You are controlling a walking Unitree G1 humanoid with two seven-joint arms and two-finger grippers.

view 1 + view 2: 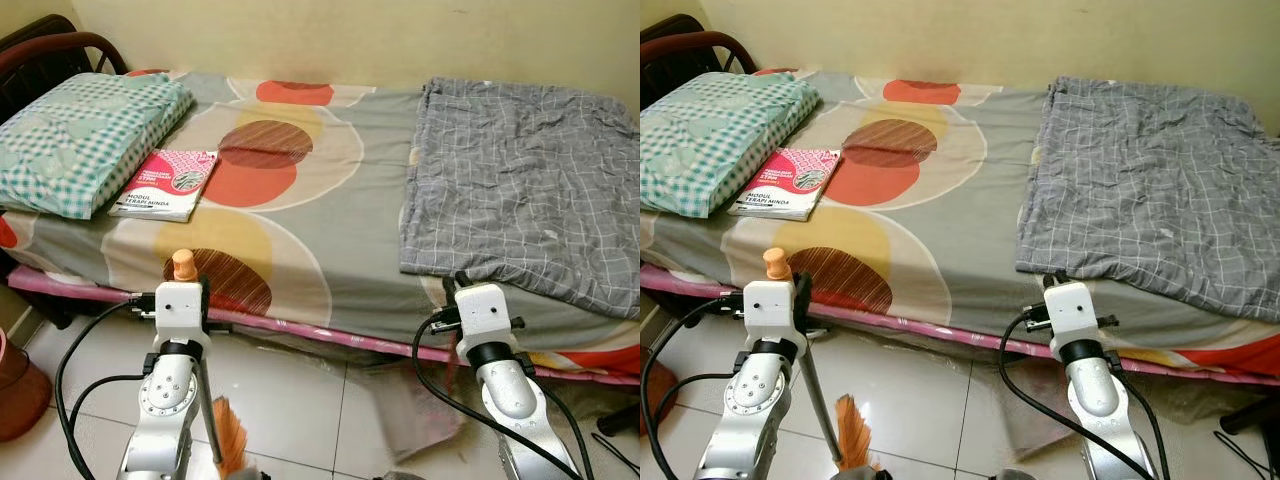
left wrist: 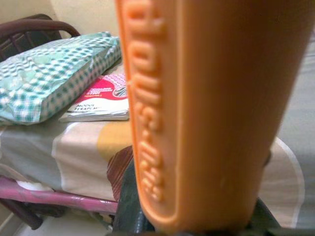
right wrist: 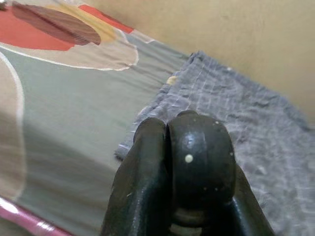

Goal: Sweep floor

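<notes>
I stand on a white tiled floor facing the long side of a bed. My left gripper is shut on an orange broom handle, which stands upright between its black fingers. The handle's top pokes up above my left wrist. The shaft runs down to orange bristles near the floor. My right gripper is shut on the handle of a dustpan, held in front of the bed edge and pointing toward the grey checked blanket.
On the bed lie a green checked pillow, a pink book and the grey blanket. A reddish-brown bucket stands on the floor at left. The clear plastic dustpan is by the pink bed rail. Black cables trail at right.
</notes>
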